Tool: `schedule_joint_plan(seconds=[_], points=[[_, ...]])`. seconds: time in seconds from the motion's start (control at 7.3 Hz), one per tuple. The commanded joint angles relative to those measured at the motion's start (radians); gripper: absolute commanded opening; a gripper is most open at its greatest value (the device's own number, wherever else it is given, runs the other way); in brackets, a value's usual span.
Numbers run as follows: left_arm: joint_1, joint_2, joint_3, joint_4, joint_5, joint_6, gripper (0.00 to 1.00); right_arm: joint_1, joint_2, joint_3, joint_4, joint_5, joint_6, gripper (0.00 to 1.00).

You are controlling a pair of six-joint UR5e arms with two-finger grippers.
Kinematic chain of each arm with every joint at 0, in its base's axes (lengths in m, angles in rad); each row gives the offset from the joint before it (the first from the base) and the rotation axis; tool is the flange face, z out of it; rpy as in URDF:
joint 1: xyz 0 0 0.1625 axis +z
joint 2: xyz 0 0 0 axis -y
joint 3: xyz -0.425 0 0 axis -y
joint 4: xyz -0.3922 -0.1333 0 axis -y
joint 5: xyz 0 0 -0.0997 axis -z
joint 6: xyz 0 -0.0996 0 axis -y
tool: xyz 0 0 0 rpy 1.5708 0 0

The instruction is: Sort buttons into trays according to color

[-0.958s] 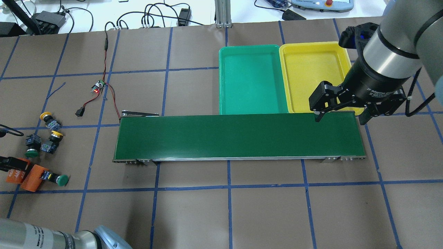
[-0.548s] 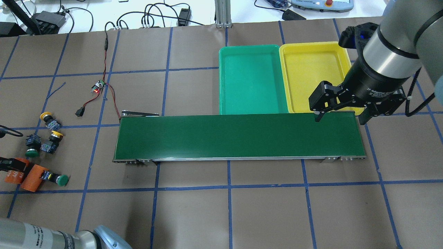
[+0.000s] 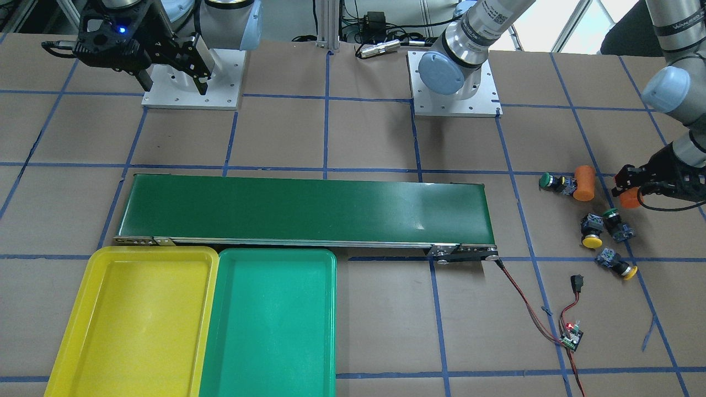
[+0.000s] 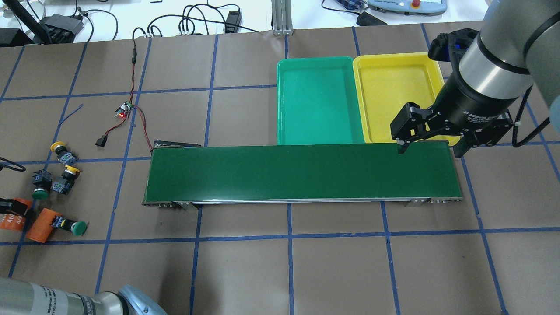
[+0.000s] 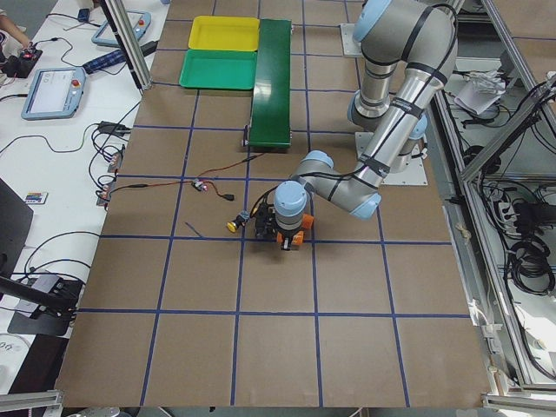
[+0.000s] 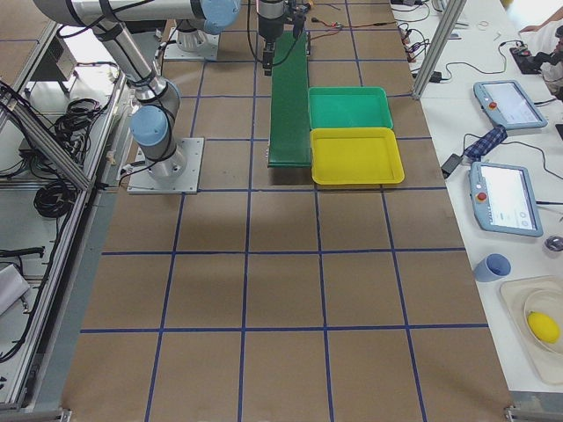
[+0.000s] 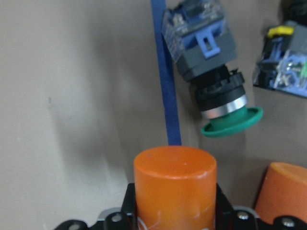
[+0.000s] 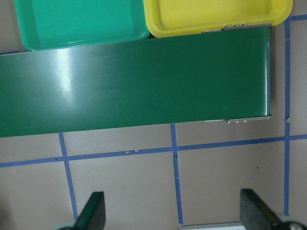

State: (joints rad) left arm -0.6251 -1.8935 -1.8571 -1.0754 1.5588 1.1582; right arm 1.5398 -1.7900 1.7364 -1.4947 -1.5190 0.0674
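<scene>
1. At the desk's left end in the overhead view, the left hand is pinching an orange cylinder. The wrist view shows the cylinder clamped between the fingers, flat end facing the camera.
2. Right hand is spread wide and holds nothing. It hangs over the right end of the conveyor belt, high above the belt's near edge.
3. Green tray and yellow tray sit side by side, long sides touching, against the belt's far edge. Green is on the left, yellow on the right.
4. All four buttons lie on the desk at the left end, well apart from the trays and left of the belt.
5. Far yellow button lies on its side, farthest from the robot in the cluster.
6. Second yellow button and a green button lie just beside each other, nearer than the first. The yellow cap points far, the green cap points near.
7. In the left wrist view that green button lies on its side just beyond the held cylinder, next to a blue tape line.
8. Second green button lies nearest the robot. Its body end is against the other orange cylinder and its cap points right.
9. A small circuit board with a lit red LED sits far-left of the belt. Red and black wires run from it to the belt's left end.
</scene>
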Motion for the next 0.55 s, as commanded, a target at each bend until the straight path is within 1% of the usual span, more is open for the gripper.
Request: schedule_joint_plan(seconds=[0.0,0.14,0.27,0.41], points=[[-0.126,0.051,0.108,-0.181,0.003,0.027,0.00,-0.001,0.001,0.002,-0.010,0.000,0.000,1.00],[-0.184,0.072,0.111,-0.216,-0.002,0.084,0.00,-0.001,0.001,0.005,-0.010,0.000,0.000,1.00],[-0.287,0.097,0.104,-0.216,0.000,0.145,0.00,-0.001,0.003,0.008,-0.012,0.000,0.002,1.00],[-0.374,0.120,0.102,-0.219,0.003,0.144,0.00,-0.001,0.003,0.008,-0.010,-0.001,0.000,1.00]])
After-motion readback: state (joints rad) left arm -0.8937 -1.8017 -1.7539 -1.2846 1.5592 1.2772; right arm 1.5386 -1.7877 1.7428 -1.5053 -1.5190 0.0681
